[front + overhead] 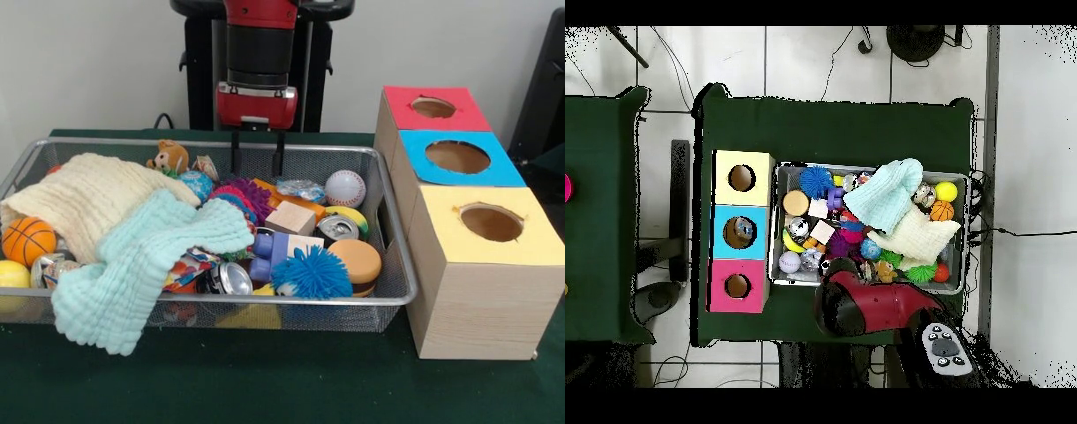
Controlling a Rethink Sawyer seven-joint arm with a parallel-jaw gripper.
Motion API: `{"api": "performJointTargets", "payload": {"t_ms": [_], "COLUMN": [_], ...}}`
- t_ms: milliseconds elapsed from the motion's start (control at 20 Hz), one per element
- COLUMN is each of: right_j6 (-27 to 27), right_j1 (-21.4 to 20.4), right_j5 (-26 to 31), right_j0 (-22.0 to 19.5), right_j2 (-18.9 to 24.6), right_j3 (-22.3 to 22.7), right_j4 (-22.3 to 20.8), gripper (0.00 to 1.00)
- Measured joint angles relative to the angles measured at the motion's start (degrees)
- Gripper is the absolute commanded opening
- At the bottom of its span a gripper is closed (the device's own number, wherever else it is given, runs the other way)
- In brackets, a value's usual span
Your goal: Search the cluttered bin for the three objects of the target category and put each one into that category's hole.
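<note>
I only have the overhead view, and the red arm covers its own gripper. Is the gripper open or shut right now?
Observer: In the front view the gripper is open. Its two black fingers are apart with nothing between them.
Operator: Where is it relative to the silver wire-mesh bin?
Observer: It hangs at the robot-side rim of the bin, and I see no toy touching it.
Operator: Any see-through plastic bottle showing?
Observer: A crinkled see-through item with blue on it lies beside the white baseball. I cannot confirm it is a bottle.
</note>
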Motion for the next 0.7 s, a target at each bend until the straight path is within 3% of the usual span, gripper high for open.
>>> {"api": "performJointTargets", "payload": {"t_ms": [700], "right_j6": [0.0], "right_j1": [0.8], "right_j5": [-1.3], "right_j0": [2.9], "right_j2": [-0.1], "right_j3": [0.5], "right_j4": [4.4], "gripper": [1.00]}}
